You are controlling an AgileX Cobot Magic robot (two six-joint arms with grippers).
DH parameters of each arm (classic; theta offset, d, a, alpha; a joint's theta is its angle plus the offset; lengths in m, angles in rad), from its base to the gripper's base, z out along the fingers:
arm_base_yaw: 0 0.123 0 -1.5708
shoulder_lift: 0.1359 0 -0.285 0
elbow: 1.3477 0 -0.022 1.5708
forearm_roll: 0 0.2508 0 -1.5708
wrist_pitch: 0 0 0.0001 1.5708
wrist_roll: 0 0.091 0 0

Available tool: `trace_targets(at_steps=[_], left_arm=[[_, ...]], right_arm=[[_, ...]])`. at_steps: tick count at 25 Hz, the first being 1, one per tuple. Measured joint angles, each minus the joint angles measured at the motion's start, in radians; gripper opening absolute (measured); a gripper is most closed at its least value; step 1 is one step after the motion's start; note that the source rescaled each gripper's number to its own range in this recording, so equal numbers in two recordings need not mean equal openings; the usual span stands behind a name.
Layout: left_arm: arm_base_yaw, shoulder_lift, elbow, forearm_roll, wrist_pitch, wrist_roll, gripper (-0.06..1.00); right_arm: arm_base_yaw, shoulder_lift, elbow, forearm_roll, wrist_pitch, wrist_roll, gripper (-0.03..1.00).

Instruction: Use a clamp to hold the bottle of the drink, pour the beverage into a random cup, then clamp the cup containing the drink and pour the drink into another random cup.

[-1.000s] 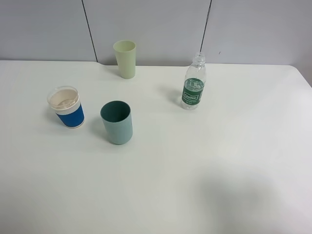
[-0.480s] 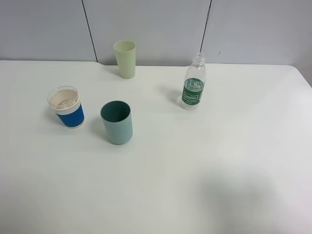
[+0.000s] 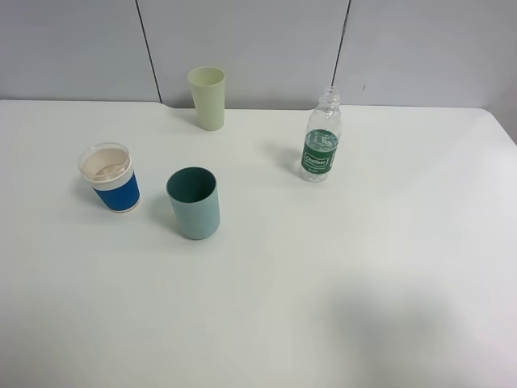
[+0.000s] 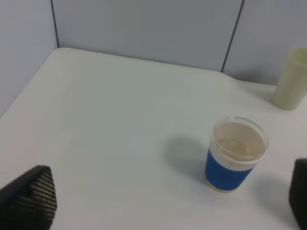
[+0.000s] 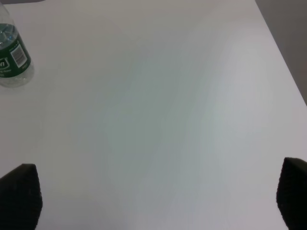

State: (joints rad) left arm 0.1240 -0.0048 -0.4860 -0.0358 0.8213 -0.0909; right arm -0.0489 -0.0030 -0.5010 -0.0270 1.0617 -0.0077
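My left gripper (image 4: pixel 158 201): spread wide, holding nothing, above bare table (image 3: pixel 323 283).
My right gripper (image 5: pixel 156 201): spread wide, empty.
Blue-sleeved paper cup (image 4: pixel 236 154): upright, near and ahead of my left gripper.
Pale yellow-green tumbler (image 4: pixel 291 79): farther ahead, by the wall.
Teal tumbler (image 3: pixel 194 203): upright just beside the paper cup, apart from it.
Bottle (image 5: pixel 12 57): upright, uncapped, well ahead of my right gripper, off to one side.

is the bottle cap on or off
Off. The bottle stands upright on the table with its bare threaded neck open at the top; no cap shows anywhere in view.
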Motion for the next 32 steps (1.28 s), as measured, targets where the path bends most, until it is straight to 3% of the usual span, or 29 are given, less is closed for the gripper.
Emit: trace_targets(at_steps=[4,14,29,32], left_arm=[[0.0,0.0,-0.007,-0.038,0.03,0.0,0.96],[0.0,0.0,-0.02,-0.021,0.214,0.015,0.96],[0.0,0.0,-0.014,-0.014,0.226,0.037,0.96],[0.0,0.0,-0.014,-0.016,0.226,0.105,0.96]], right_arm=[[0.0,0.0,0.0,0.0,0.0,0.0,1.0],[0.0,0.0,0.0,0.0,-0.001,0.0,1.0],[0.0,0.0,0.0,0.0,-0.001,0.0,1.0],[0.0,0.0,0.0,0.0,-0.001,0.0,1.0]])
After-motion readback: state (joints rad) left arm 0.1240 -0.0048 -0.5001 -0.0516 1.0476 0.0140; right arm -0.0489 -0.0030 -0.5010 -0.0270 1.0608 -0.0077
